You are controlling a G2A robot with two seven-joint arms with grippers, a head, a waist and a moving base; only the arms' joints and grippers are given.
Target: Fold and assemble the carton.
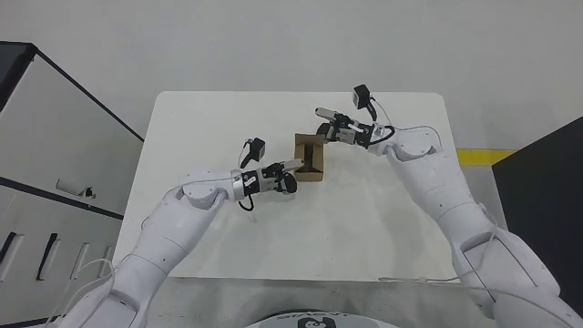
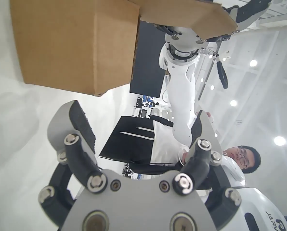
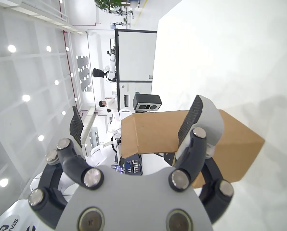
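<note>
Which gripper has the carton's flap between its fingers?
The right gripper: the flap sits between its open fingers; the left gripper is open, short of the carton.

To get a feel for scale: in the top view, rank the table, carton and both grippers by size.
1. Table
2. Carton
3. Left gripper and right gripper: they look alike, so I won't rank them.
</note>
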